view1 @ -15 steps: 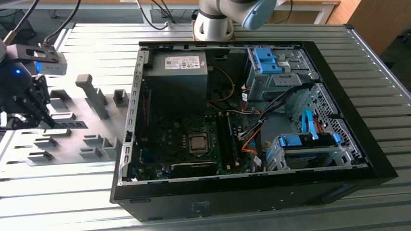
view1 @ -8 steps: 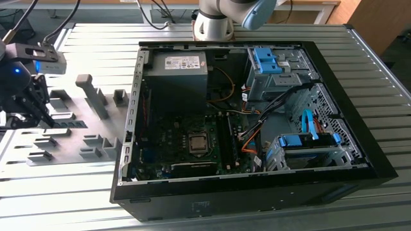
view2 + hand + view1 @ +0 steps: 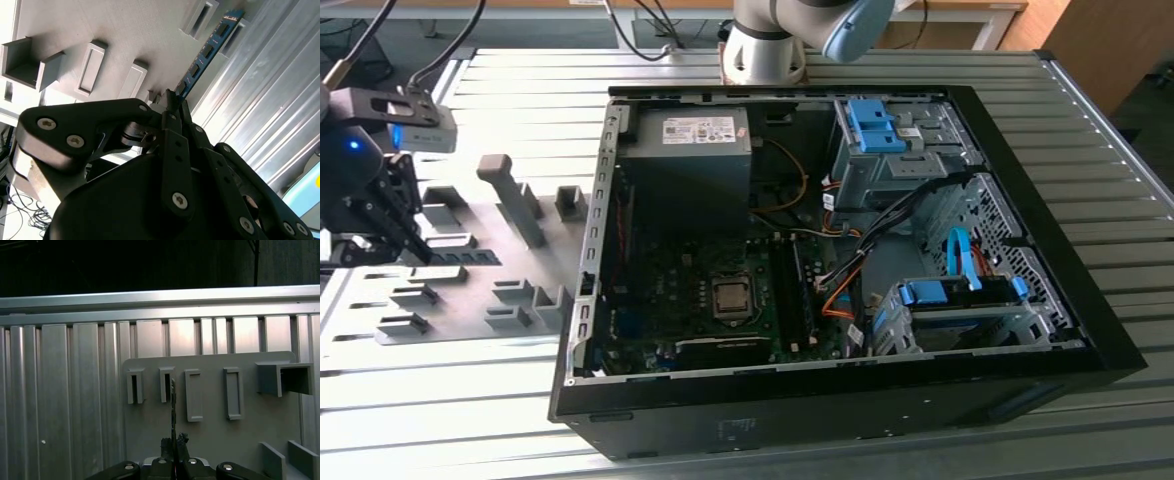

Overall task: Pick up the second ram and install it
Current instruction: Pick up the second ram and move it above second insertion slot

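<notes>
The gripper (image 3: 380, 245) hangs at the exterior view's left, above a gray plate (image 3: 460, 285) that lies on the ribbed metal table (image 3: 454, 400), well apart from the open computer case (image 3: 854, 400) in the middle of the scene. In both wrist views its fingers are pressed together on one end of the second ram (image 3: 205, 50), so the gripper (image 3: 172, 100) is grasping this strip. The strip reaches away from the fingertips as a long, narrow board with small black chips on its side. In the first wrist view the ram (image 3: 173, 407) shows edge-on as a thin dark line from the gripper (image 3: 173, 442) toward a row of slotted holder blocks on the plate (image 3: 210, 440). Its far end is just beside one slotted block (image 3: 166, 385). I cannot tell whether the end touches this block or is a little above it. Inside the case the motherboard (image 3: 667, 280) lies flat, with orange and black cables to its right.
</notes>
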Robot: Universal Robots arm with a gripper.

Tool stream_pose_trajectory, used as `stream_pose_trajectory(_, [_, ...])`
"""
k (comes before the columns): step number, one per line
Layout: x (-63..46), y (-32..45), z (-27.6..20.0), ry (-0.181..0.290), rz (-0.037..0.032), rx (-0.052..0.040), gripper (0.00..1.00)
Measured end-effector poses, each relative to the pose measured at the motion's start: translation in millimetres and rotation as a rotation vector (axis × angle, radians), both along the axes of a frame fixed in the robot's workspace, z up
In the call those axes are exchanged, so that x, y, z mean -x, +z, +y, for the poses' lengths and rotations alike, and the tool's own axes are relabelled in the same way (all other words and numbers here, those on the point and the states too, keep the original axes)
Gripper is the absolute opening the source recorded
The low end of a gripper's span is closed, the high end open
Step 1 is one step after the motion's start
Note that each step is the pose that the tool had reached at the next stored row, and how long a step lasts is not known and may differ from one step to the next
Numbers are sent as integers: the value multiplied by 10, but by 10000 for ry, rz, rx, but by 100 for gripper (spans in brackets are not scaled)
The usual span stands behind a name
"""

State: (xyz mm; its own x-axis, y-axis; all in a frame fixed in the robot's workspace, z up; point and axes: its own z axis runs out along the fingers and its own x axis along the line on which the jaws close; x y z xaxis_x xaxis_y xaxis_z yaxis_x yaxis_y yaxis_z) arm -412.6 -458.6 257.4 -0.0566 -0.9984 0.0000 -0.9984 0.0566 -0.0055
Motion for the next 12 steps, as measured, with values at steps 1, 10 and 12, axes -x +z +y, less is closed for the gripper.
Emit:
stream_pose_trajectory(1, [0, 2, 0, 0, 0, 0, 14])
stream_pose_trajectory(10, [0, 29, 0, 0, 0, 0, 14])
stream_pose_trajectory(12, [0, 34, 0, 0, 0, 0, 14])
